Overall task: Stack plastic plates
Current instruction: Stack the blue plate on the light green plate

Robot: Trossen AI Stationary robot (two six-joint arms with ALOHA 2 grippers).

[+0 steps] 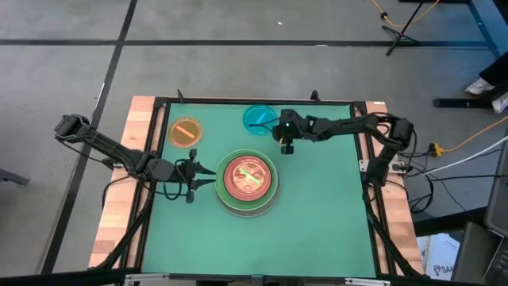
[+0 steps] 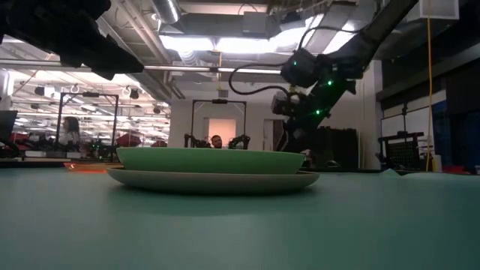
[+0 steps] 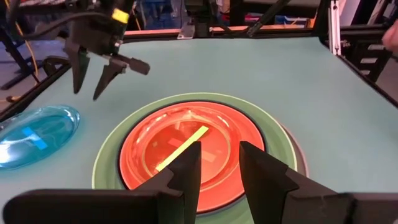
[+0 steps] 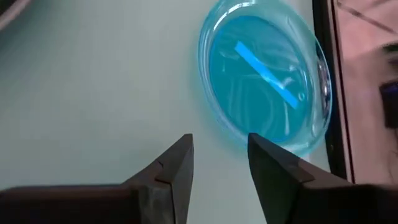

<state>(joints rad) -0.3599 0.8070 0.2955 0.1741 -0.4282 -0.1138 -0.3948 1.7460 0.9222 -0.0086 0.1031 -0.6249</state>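
A stack of plates [image 1: 248,183] sits mid-table: a grey-white plate at the bottom, green plates on it, a salmon plate [image 3: 193,152] and small translucent plates with a lime strip on top. A cyan plate [image 1: 259,118] lies flat at the far edge, also in the right wrist view [image 4: 267,74]. An orange plate [image 1: 186,132] lies flat at the far left. My left gripper [image 1: 190,181] is open and empty, just left of the stack. My right gripper [image 1: 285,144] is open and empty, above the mat beside the cyan plate.
A black frame rail [image 1: 262,102] runs along the table's far edge close behind the cyan plate. The green mat [image 1: 317,222] lies bare to the right of and in front of the stack.
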